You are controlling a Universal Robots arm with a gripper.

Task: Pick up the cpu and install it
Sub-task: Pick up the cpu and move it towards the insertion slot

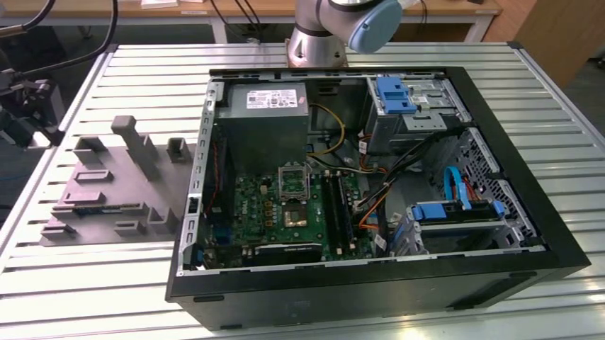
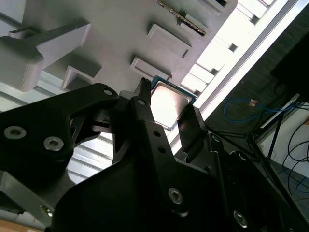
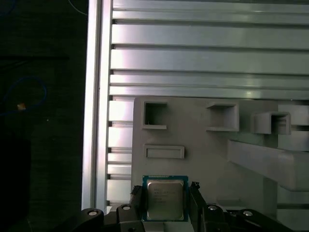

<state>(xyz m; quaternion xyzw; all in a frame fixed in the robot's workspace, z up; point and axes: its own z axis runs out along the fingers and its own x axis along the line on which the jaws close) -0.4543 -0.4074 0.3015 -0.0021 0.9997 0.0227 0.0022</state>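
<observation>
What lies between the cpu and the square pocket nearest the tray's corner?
A low rectangular block on the tray, in line between the cpu and the pocket, in the first wrist view.

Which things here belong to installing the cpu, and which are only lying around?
For the job: the cpu, gripped by the hand; the motherboard inside the open computer case.
Only lying around: the grey tray, the power supply, the blue drive bracket, the slatted table.

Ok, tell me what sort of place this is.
Probably a robotics lab bench for PC assembly: a robot arm on a slatted metal table, an opened computer case, a grey moulded tray.
</observation>
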